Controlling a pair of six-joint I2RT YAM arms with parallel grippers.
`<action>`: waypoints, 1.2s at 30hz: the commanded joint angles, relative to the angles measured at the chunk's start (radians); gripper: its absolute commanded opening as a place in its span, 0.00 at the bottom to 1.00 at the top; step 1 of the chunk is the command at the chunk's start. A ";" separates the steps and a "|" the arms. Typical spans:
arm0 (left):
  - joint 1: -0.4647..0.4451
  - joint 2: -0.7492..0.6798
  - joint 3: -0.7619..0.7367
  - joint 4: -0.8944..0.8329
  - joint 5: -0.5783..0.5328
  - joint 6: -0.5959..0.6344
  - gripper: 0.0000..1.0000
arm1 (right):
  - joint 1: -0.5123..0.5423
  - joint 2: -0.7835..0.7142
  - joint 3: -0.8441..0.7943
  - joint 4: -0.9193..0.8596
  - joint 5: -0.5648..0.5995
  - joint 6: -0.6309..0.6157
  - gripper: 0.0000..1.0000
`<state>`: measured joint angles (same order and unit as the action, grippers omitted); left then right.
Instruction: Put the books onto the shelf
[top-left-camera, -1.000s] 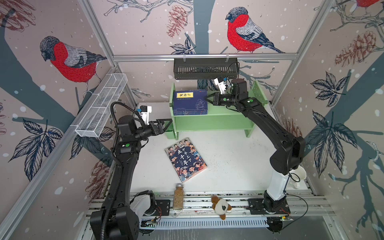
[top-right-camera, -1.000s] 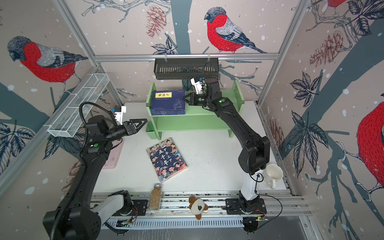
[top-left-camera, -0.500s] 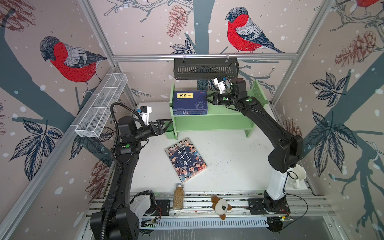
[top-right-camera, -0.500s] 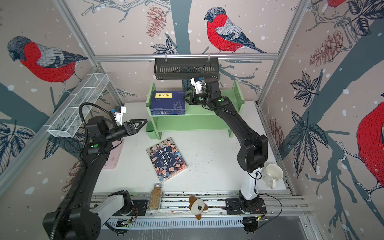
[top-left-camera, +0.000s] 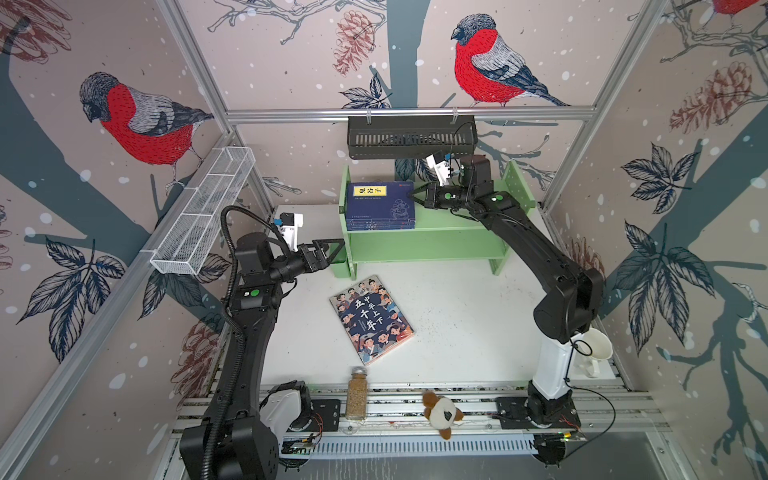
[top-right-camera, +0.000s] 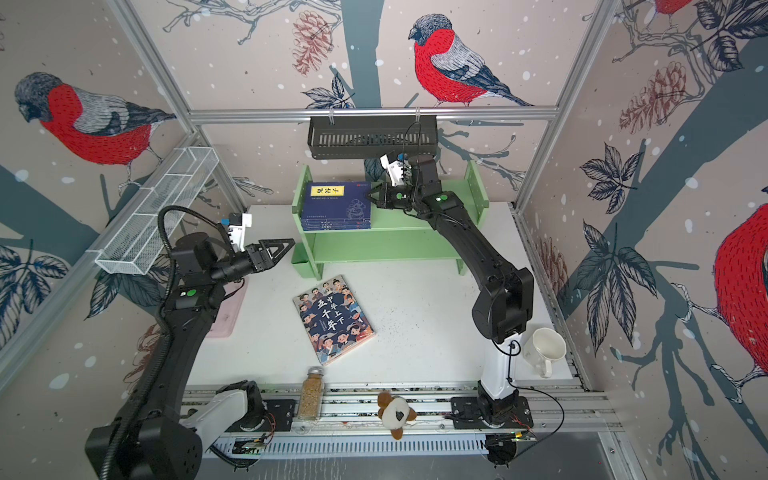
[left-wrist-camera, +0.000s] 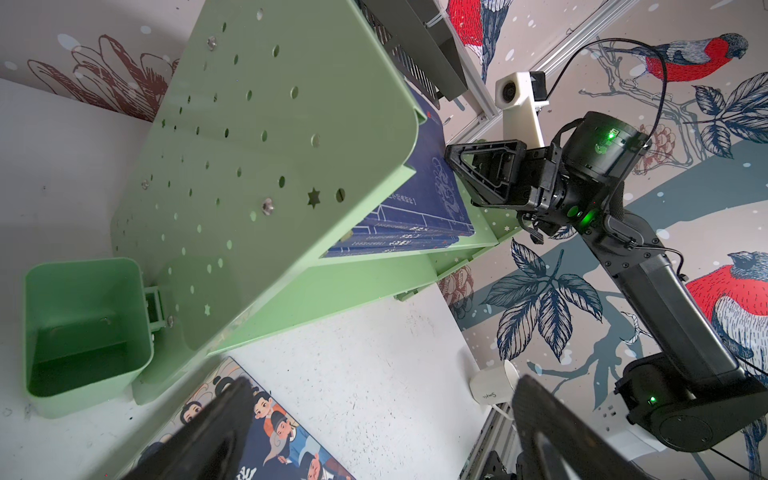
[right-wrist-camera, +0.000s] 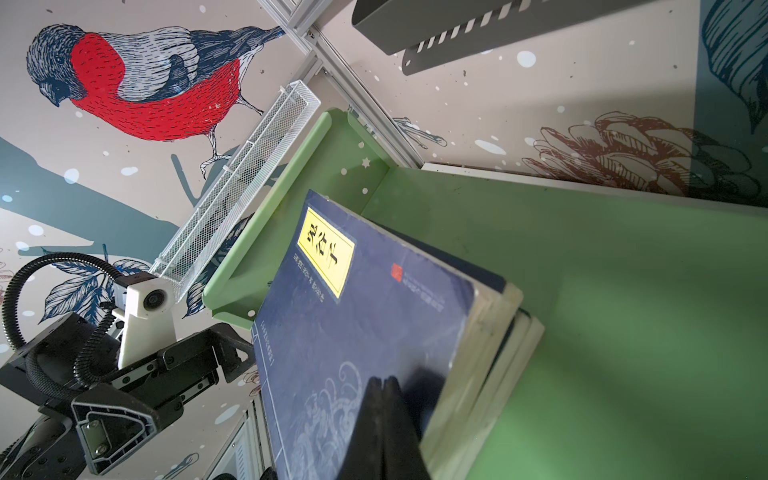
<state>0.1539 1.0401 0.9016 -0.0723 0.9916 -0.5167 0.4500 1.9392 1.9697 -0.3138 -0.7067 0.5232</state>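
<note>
Several navy-blue books (top-left-camera: 381, 205) (top-right-camera: 336, 204) lie stacked flat on the top board of the light green shelf (top-left-camera: 424, 245) (top-right-camera: 386, 245), at its left end. My right gripper (top-left-camera: 411, 194) (right-wrist-camera: 383, 380) is shut with nothing in it, and its tips sit at the top book's (right-wrist-camera: 357, 316) cover, near the page edge. The larger cartoon book (top-left-camera: 371, 318) (left-wrist-camera: 282, 432) lies flat on the table in front of the shelf. My left gripper (top-left-camera: 336, 249) (left-wrist-camera: 382, 386) hangs open and empty beside the shelf's left panel (left-wrist-camera: 270, 124), above the small green cup (left-wrist-camera: 83, 328).
A black slotted basket (top-left-camera: 411, 137) hangs just above the right gripper. On the left wall is a white wire mesh basket (top-left-camera: 203, 208). A spice jar (top-left-camera: 357, 392) and a plush toy (top-left-camera: 441, 413) lie on the front rail. A white mug (top-left-camera: 594, 351) stands at the right.
</note>
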 joint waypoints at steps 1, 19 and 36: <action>0.003 -0.005 -0.004 0.046 0.007 0.003 0.97 | 0.000 0.006 0.015 -0.001 -0.012 -0.014 0.04; 0.003 0.000 0.026 0.034 0.012 0.016 0.97 | 0.050 -0.317 -0.249 0.024 0.075 -0.043 0.07; 0.003 0.008 0.020 0.049 0.037 0.011 0.97 | 0.115 -0.349 -0.416 -0.014 0.101 -0.086 0.02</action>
<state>0.1539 1.0492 0.9203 -0.0563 1.0084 -0.5159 0.5617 1.5772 1.5349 -0.3218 -0.6220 0.4644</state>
